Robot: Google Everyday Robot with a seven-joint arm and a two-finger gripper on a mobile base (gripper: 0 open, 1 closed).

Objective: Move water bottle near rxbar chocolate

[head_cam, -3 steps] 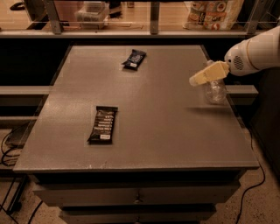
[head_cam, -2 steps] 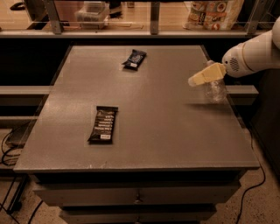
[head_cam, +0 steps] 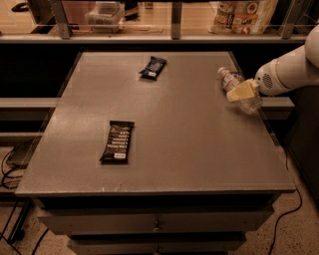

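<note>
Partly hidden: the white robot arm (head_cam: 291,69) is cut off at the right frame edge. Only one tan finger of the gripper (head_cam: 239,93) shows, lying across the small clear crinkly plastic water bottle (head_cam: 230,78) with a white cap. The gripper is closing on it. The bottle is tilted, cap up-left, at the right edge of the grey table (head_cam: 199,149). The long flat black rxbar chocolate (head_cam: 118,142) with white lettering lies front-left, well apart. Clear bin (head_cam: 104,13) on the rear shelf, contents unreadable. Count: one bottle, two black packets, the shorter shiny black packet (head_cam: 153,67) at the back.
</note>
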